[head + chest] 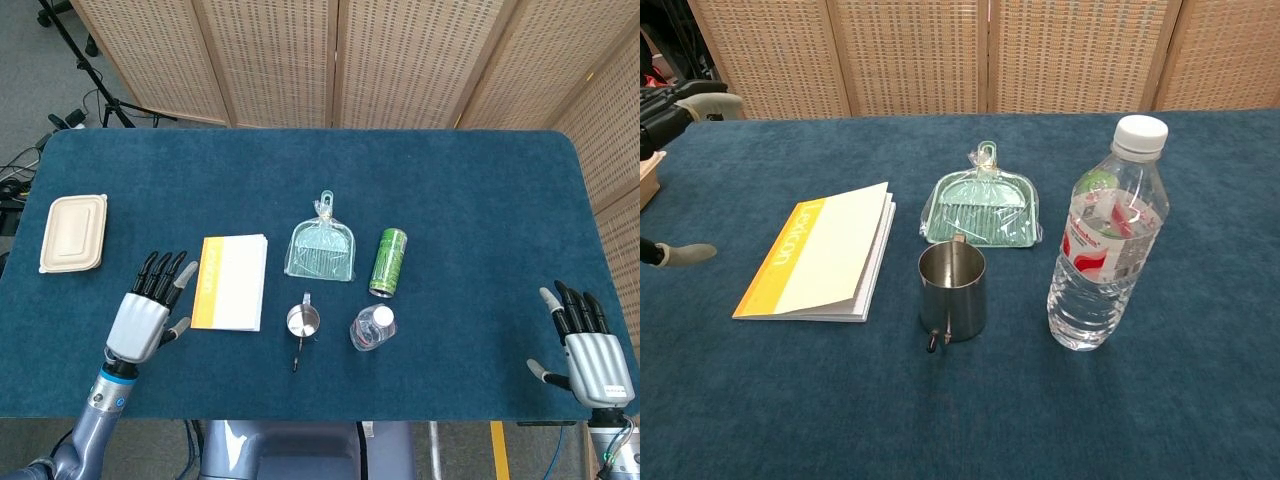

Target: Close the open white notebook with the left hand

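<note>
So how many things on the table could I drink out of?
3: a green drink can lying right of the dustpan, a clear plastic water bottle below it, and a small steel cup left of the bottle.

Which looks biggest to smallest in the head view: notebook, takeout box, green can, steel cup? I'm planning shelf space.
1. notebook
2. takeout box, clearly smaller than the notebook
3. green can
4. steel cup, clearly smaller than the can
</note>
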